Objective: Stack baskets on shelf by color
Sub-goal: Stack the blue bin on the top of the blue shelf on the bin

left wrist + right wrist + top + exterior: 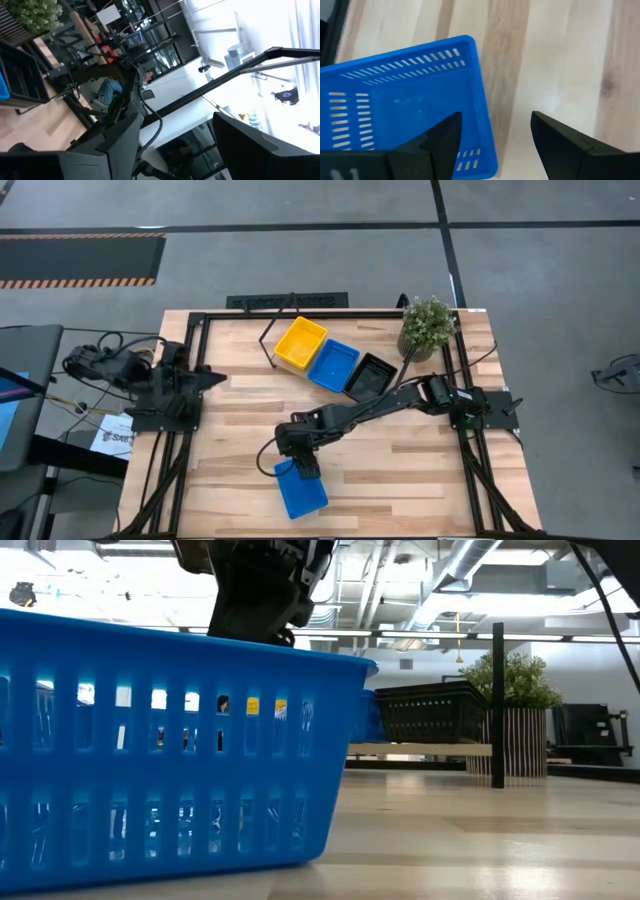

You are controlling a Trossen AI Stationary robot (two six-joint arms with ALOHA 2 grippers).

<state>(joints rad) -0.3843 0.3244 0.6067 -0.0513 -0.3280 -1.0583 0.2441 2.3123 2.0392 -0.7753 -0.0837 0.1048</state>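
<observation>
A blue basket (300,492) sits flat on the table near its near edge; it fills about the left half of the low view (170,740). My right gripper (303,465) hangs over the basket's far end, open. In the right wrist view (495,117) one finger is over the basket's inside and the other over the bare table, with a basket wall (482,110) between them. On the shelf (420,750) at the far side stand a yellow basket (300,345), a blue one (333,365) and a black one (370,377). My left gripper (215,380) waits open at the table's left. My right gripper stands astride a wall of the blue basket (482,110) near a corner, coming from above. I cannot tell whether either finger touches the wall. The basket rests flat on the table.
A potted green plant (428,325) stands at the far right corner beside the shelf. A black frame (200,360) runs around the tabletop. Bare wood lies between the shelf and the blue basket (400,470).
</observation>
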